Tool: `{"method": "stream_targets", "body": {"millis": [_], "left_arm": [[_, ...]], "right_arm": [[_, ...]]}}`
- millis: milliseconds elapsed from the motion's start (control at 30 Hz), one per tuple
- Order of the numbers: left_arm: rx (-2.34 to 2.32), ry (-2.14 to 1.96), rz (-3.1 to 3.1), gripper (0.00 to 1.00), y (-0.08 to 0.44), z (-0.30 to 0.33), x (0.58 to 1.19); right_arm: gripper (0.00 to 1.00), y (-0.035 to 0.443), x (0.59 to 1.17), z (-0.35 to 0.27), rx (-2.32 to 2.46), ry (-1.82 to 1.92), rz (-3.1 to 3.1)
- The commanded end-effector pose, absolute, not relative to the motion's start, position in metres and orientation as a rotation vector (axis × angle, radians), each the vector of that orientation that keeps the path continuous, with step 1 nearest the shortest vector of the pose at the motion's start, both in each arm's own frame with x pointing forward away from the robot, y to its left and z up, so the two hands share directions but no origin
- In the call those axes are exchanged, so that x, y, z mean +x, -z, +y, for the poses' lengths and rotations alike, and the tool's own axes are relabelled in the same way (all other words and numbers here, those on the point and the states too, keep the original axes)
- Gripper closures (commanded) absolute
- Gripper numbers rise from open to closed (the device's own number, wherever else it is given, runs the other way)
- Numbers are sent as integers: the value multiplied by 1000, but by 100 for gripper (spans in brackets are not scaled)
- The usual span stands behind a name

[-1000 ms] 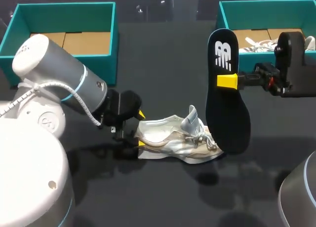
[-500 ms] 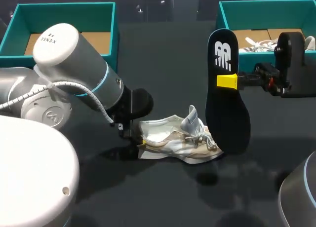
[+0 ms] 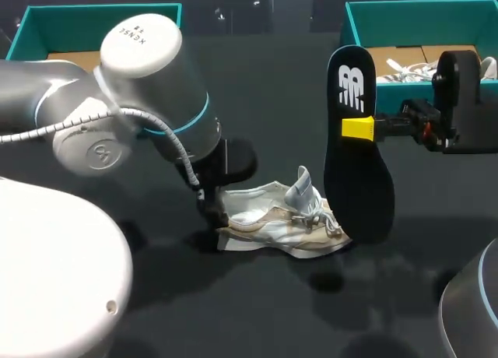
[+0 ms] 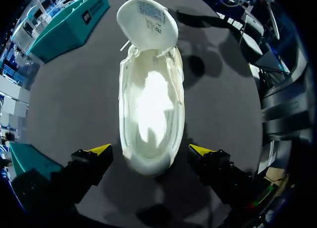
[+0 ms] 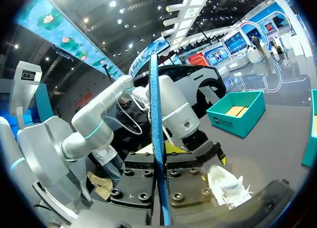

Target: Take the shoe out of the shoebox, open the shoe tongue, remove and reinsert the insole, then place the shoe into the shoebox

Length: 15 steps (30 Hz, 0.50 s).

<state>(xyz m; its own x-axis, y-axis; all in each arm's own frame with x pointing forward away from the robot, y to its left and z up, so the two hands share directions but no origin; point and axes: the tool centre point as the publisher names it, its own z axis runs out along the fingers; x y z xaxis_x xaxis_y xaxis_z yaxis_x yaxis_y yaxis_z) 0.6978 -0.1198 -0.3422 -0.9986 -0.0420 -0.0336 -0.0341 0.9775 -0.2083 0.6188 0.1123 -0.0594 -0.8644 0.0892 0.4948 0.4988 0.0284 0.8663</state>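
A pale sneaker [image 3: 280, 222] stands upright on the dark table. In the left wrist view the sneaker [image 4: 151, 104] stretches away from my left gripper [image 4: 151, 149], its tongue [image 4: 147, 22] folded up at the far end. That gripper is open, one yellow tip on each side of the heel. My right gripper [image 3: 359, 128] is shut on the black insole [image 3: 358, 179], held upright just right of the sneaker's toe. The right wrist view shows the insole [image 5: 157, 139] edge-on between the pads.
A teal shoebox [image 3: 101, 15] stands at the back left, another teal shoebox [image 3: 420, 15] at the back right with white laces [image 3: 405, 68] inside. My left arm [image 3: 148, 101] bulks over the table's left half and hides its own fingers in the head view.
My left arm has swung right and turned over the sneaker's heel, so its yellow tips are now hidden in the head view. The right arm and insole have not moved.
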Motion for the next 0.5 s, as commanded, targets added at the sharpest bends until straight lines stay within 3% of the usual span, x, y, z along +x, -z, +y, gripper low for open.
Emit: {"method": "stream_targets", "body": {"millis": [33, 500], "left_arm": [[-61, 199, 3106, 0, 346, -128, 703], [0, 229, 3085, 0, 327, -164, 718]], "right_arm": [[100, 60, 620, 114, -602, 1905, -2007], [100, 60, 620, 114, -602, 1905, -2007]]}}
